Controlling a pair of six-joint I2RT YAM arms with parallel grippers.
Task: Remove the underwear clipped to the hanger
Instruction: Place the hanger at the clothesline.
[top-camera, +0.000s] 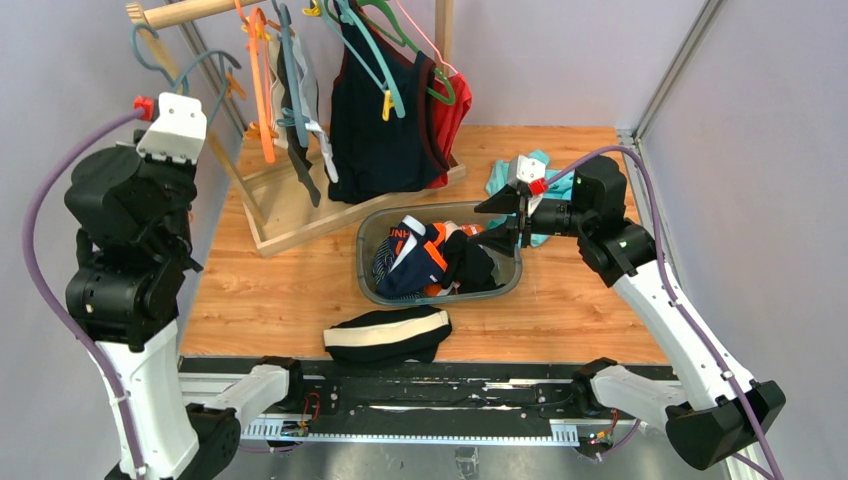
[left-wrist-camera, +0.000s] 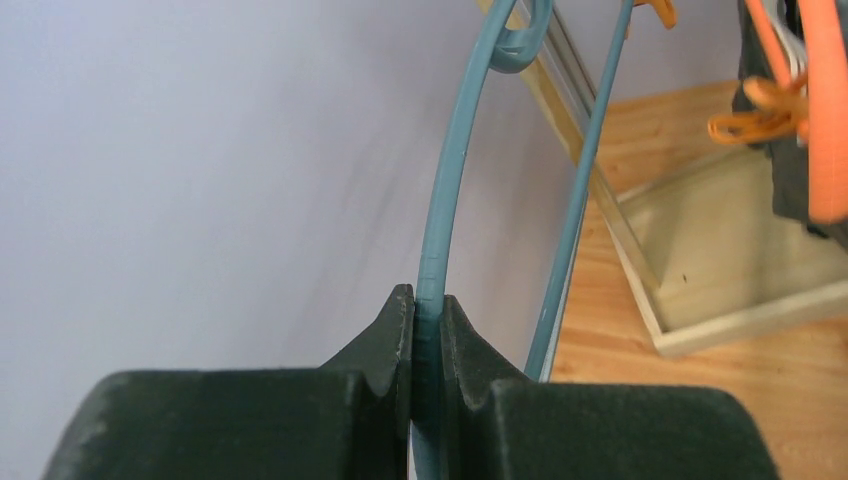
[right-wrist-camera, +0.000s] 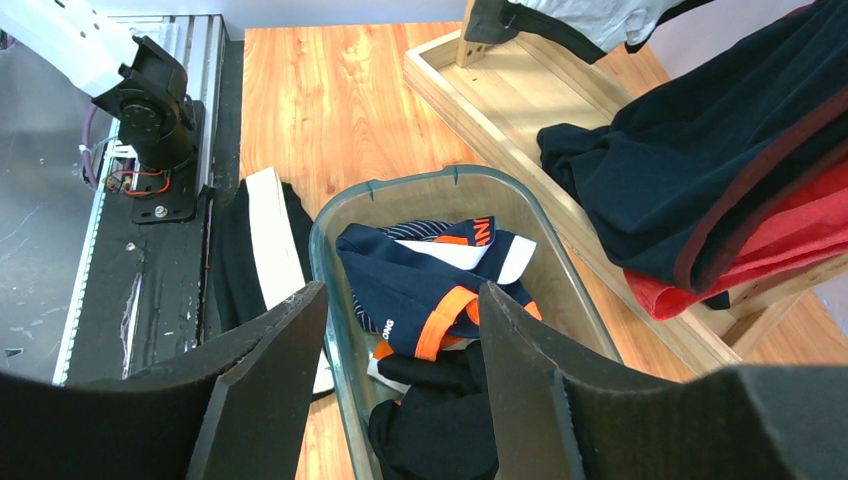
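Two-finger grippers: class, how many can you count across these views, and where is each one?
2. The left gripper, up by the grey wall, is shut on a blue-grey plastic hanger; the right gripper hangs open above the clear plastic basket.

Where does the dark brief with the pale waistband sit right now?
In the top view, the dark brief lies flat on the table, near the front edge at centre, just in front of the clear basket.
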